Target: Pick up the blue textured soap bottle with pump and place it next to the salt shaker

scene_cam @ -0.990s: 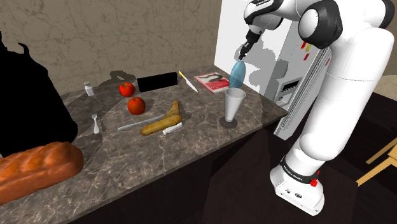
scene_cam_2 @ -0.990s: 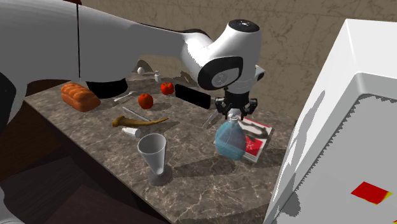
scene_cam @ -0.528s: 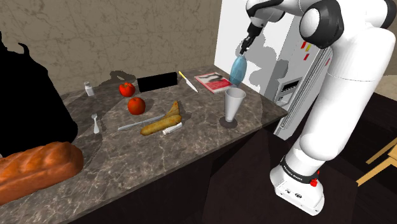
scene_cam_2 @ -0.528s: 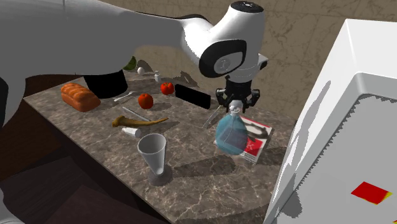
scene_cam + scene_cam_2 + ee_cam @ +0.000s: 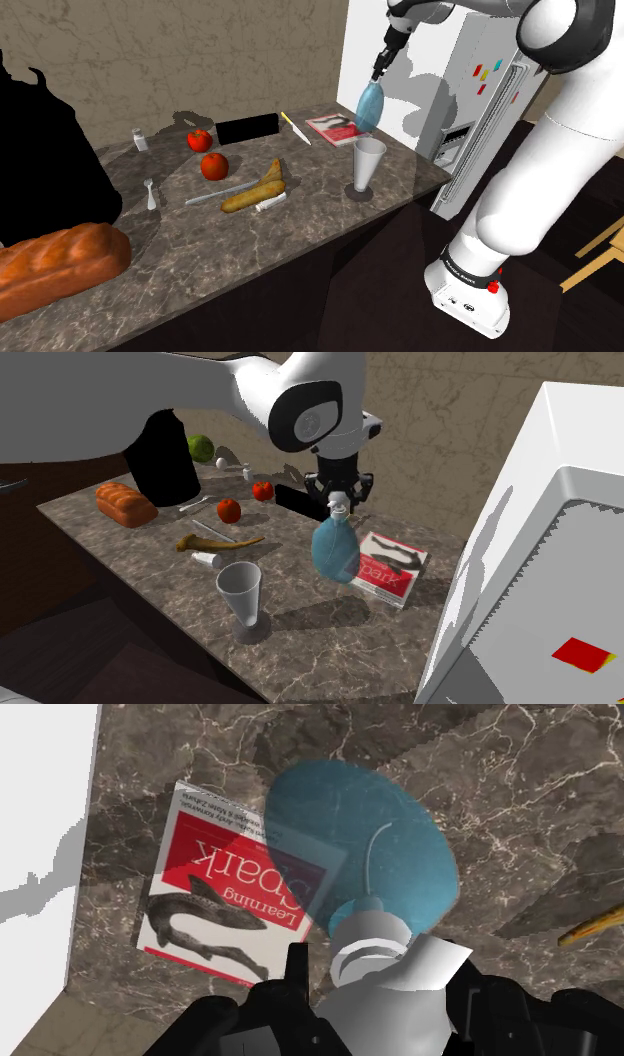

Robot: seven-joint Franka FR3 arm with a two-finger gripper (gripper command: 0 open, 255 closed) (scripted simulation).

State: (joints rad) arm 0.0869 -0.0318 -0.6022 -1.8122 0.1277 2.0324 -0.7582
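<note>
My fingers [image 5: 296, 984] clasp the blue soap bottle [image 5: 335, 549] by its pump. It hangs upright above the surface [image 5: 300, 230], with the salt shaker [image 5: 140, 140] well apart toward the shoulder view's left.

Translucent blue, round-bodied soap bottle [image 5: 335, 550] with pale pump, hanging upright beneath the gripper [image 5: 338, 502], clasped at the pump. Small pale salt shaker [image 5: 140, 139], upright, well apart from the gripper.

On the red band of the book [image 5: 205, 899], in white letters: "Learning Spark", upside down as seen from the wrist. Veiled at "Spark" by the translucent blue bottle [image 5: 360, 834], yet legible through it. Too small to read: a thin line of print near the cover's edge, and the dark lettered strip on the arm's base [image 5: 462, 272]. Illegible on that cover in the shoulder view.
</note>
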